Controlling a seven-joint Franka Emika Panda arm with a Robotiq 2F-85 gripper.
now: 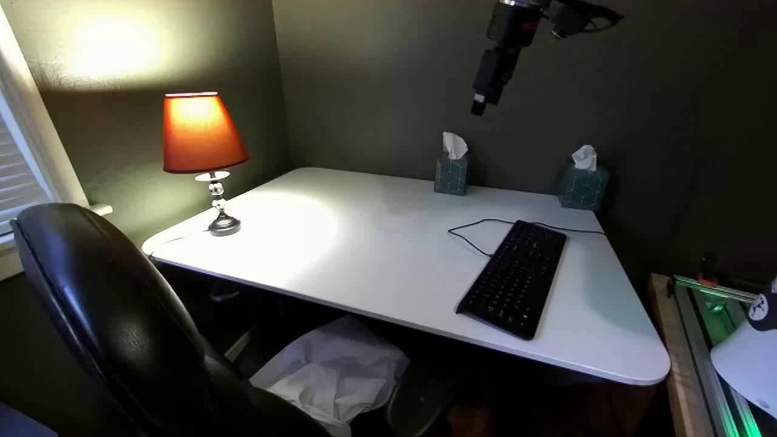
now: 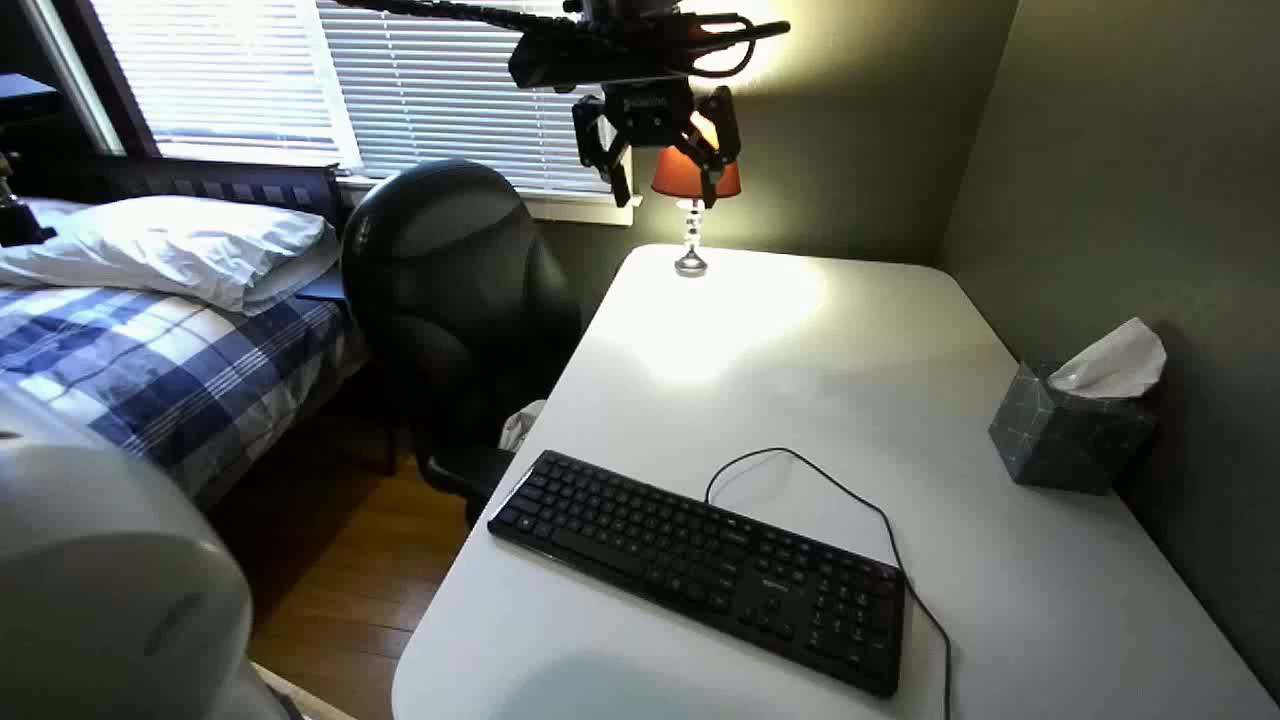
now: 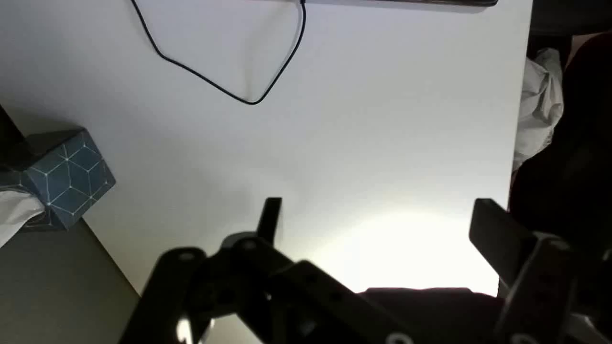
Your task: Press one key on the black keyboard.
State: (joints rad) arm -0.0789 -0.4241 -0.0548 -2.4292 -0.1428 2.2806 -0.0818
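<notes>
Black keyboard (image 2: 705,572) lies flat; the hand (image 2: 666,197) hangs high, fingers (image 3: 497,239) apart.

Through my cameras I see a white, round-cornered table (image 1: 376,243) carrying a long, flat black keyboard (image 1: 516,279) with its thin black cable (image 3: 252,103), a lit, orange-shaded lamp (image 1: 201,136), and two teal, white-lined tissue boxes (image 1: 451,176) (image 1: 584,189).

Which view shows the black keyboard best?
Best in an exterior view: the black keyboard appears largest there, keys clearest. Both exterior views show it whole; the wrist view catches only an edge of it.
</notes>
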